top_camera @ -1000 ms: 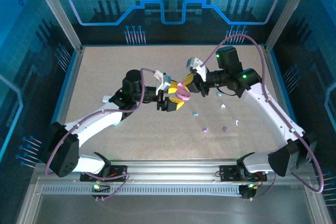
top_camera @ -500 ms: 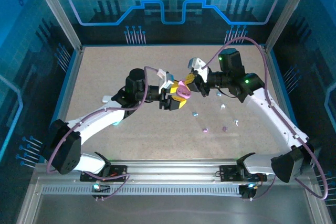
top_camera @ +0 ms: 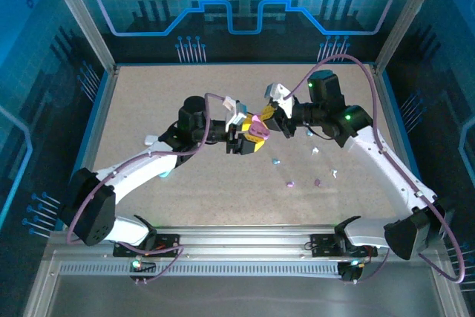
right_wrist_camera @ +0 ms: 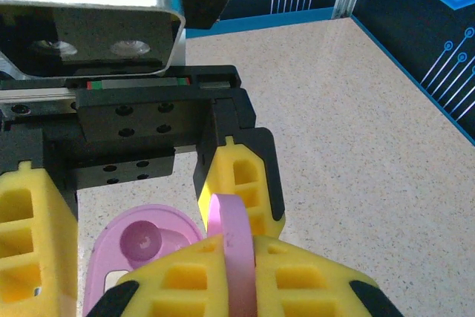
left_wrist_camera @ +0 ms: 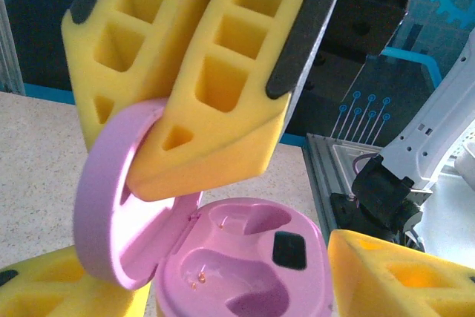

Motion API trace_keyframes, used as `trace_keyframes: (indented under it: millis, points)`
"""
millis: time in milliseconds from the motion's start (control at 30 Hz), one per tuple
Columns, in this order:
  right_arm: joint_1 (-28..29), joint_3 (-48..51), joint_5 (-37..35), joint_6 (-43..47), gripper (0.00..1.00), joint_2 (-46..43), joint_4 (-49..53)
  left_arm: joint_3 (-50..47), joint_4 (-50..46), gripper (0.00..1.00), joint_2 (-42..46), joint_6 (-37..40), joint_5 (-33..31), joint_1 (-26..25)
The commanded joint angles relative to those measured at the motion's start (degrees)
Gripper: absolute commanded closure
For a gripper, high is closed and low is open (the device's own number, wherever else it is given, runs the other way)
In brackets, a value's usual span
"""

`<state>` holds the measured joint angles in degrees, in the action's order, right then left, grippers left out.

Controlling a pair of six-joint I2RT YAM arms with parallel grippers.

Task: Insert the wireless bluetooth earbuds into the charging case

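A: Quick, end effector states?

B: Left end effector [left_wrist_camera: 223,287] grasps the base of the pink round plastic charging case [left_wrist_camera: 245,257], apparently held up off the beige speckled tabletop [top_camera: 148,94]. Right end effector [right_wrist_camera: 231,276] is clenched on the edge of the pink lid [left_wrist_camera: 111,206], which stands swung open.

A: Earbuds?

B: Tiny plastic earbuds [top_camera: 290,183], teal, purple and white, lie scattered on the tabletop on the right arm's side, well apart from the case. Both wells look empty.

A: So the step is getting the case open and ready. Tips?

B: My read: the left should grip the base walls firmly and leave the wells uncovered. The right should slide straight off the lid edge with no tug, or the case may twist in the foam pads. Let go only if the lid stays open by itself. Get the wells level and facing up before going for a bud.
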<state>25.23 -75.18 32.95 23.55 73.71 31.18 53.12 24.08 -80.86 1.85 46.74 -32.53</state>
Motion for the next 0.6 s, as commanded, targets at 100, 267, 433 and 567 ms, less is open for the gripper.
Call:
trace_keyframes:
  millis: [100, 267, 433, 567]
  points:
    - [0.8, 0.5, -0.3, -0.9, 0.94, -1.1, -2.4, 2.1, -1.8, 0.36, -0.7, 1.5, -0.1, -0.5]
    - [0.8, 0.3, -0.2, -1.0, 0.94, -0.8, -2.4, 2.3, -2.0, 0.40, -0.6, 1.7, -0.1, -0.5]
    - [0.9, 0.5, 0.0, -1.1, 0.94, -0.8, -2.5, 2.5, -2.1, 0.43, -0.7, 1.7, 0.1, -0.5]
    - [0.9, 0.7, -0.1, -0.8, 0.93, -0.7, -2.4, 2.4, -1.2, 0.41, -0.7, 1.2, 0.1, -0.5]
